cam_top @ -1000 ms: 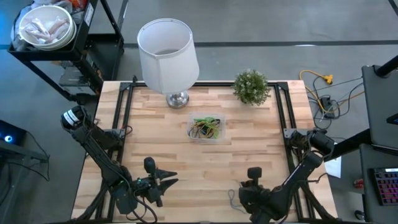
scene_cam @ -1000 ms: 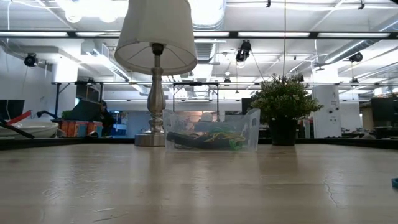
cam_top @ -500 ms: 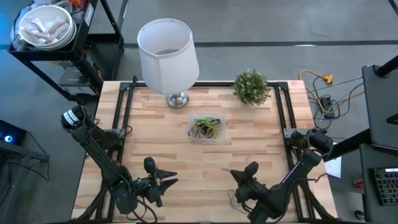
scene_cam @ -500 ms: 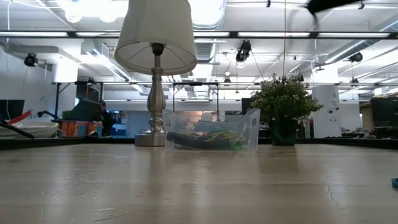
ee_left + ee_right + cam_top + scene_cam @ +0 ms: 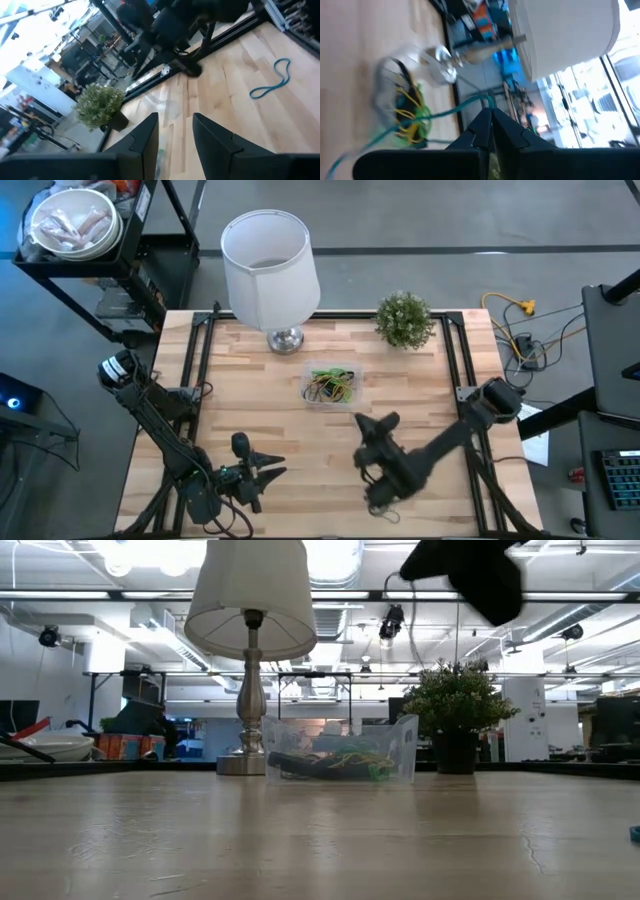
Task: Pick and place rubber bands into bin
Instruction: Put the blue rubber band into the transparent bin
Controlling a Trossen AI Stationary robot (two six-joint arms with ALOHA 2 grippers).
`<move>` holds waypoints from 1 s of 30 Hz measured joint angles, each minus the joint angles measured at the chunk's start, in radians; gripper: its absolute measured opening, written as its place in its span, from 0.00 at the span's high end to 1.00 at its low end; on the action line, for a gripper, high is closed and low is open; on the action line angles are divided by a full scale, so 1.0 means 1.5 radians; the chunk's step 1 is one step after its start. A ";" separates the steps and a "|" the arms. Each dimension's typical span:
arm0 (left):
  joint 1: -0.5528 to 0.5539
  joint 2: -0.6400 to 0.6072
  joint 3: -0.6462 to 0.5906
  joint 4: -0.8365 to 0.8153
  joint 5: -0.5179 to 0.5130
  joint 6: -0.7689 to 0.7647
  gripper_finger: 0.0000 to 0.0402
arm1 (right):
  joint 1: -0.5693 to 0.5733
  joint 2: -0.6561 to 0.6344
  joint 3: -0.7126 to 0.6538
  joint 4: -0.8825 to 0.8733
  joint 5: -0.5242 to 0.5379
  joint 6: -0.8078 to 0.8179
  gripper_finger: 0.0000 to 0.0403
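The bin (image 5: 332,387) is a small clear tub mid-table holding green, yellow and dark rubber bands (image 5: 333,384); it also shows in the low view (image 5: 340,752) and the right wrist view (image 5: 400,107). My right gripper (image 5: 372,427) hovers above the table just near of the bin, shut on a teal-green rubber band (image 5: 455,111). My left gripper (image 5: 268,472) waits open by the near edge. Another teal rubber band (image 5: 272,82) lies flat on the wood. My right gripper (image 5: 488,114) pinches the teal-green rubber band between its two shut fingertips, at one end of the loop (image 5: 484,101). The rest of the band trails away from the tips as a thin slack strand (image 5: 380,131). Its far end leaves the picture.
A white lampshade on a metal base (image 5: 268,258) stands at the far edge, left of a small potted plant (image 5: 404,318). Black rails (image 5: 196,355) run along both table sides. Bare wood (image 5: 270,420) lies between the bin and my left arm.
My right gripper has travelled from the near edge toward the far edge and the bin, rising as it went; it now enters the low view from above. The bin and my left arm have kept still.
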 joint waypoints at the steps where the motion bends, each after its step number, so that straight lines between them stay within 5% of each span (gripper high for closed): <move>1: 0.000 0.000 0.000 0.000 0.000 -0.011 0.74 | -0.016 -0.001 0.000 0.000 0.000 -0.009 0.98; 18: 0.000 0.002 -0.012 -0.001 0.052 -0.166 0.74 | -0.258 -0.059 0.000 0.002 -0.023 -0.075 0.98; 30: 0.000 0.002 -0.045 -0.001 0.053 -0.230 0.74 | -0.317 -0.059 0.000 0.070 -0.108 -0.150 0.98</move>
